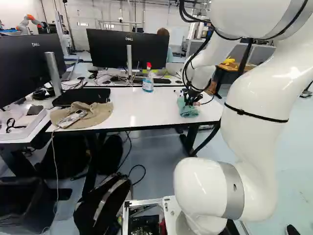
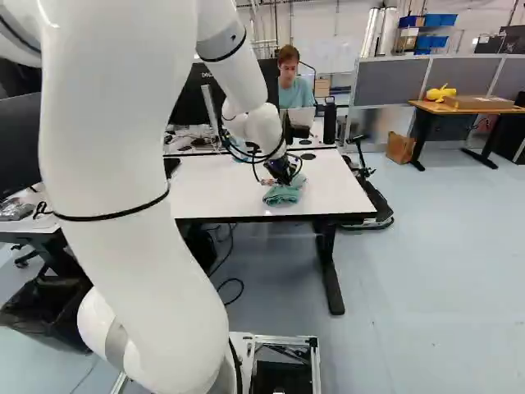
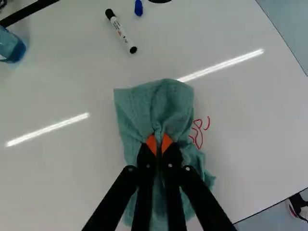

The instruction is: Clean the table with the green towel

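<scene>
My jaws were clenched on the bunched towel [image 3: 134,108], which lay on the right part of the tabletop [image 1: 142,105]. Red marks [image 3: 198,134] showed just to its right; a marker [image 3: 121,31] lay farther off. I judged wiping in hand, needing a pressed sweep right over the marks.

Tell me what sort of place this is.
Probably a robotics lab sharing office space: monitors on desks, another robot arm in the background, and a scooter beside the table.
</scene>
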Controlling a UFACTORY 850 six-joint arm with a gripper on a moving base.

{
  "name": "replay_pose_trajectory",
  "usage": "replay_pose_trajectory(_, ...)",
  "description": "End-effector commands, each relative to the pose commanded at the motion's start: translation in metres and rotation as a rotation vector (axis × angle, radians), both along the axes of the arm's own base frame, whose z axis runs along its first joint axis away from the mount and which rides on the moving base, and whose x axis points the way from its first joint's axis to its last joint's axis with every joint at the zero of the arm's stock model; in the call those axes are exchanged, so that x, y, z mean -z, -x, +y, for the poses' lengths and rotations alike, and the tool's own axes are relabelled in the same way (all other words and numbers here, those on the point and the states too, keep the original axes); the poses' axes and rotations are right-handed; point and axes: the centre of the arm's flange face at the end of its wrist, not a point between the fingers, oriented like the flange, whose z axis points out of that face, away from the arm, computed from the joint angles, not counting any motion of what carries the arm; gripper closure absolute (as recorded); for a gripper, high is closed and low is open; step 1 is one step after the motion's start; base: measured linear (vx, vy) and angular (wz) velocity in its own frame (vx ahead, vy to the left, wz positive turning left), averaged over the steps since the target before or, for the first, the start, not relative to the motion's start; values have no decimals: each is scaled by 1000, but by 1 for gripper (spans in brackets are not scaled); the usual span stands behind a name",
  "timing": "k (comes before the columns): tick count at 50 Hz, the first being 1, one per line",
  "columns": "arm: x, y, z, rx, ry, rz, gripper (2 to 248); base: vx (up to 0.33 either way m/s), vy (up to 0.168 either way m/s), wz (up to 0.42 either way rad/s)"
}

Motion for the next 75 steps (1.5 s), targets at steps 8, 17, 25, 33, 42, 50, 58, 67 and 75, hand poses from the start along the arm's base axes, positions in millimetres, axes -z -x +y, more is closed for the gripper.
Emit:
replay_pose_trajectory(8,0,-3,-14,24,1,-3,218,0,0,0)
replay_pose_trajectory(17,0,-3,-31,53,2,-5,218,0,0,0)
replay_pose_trajectory(25,0,-3,-45,79,3,-7,218,0,0,0)
replay_pose_trajectory(33,0,4,-56,103,2,-7,218,0,0,0)
replay_pose_trajectory(42,0,18,-52,107,0,-1,218,0,0,0)
replay_pose_trajectory(50,0,27,-41,93,-2,4,218,0,0,0)
replay_pose_trajectory(58,0,32,-27,72,-3,8,218,0,0,0)
replay_pose_trajectory(67,0,38,-11,45,-4,11,218,0,0,0)
replay_pose_trajectory(75,0,39,3,18,-4,13,218,0,0,0)
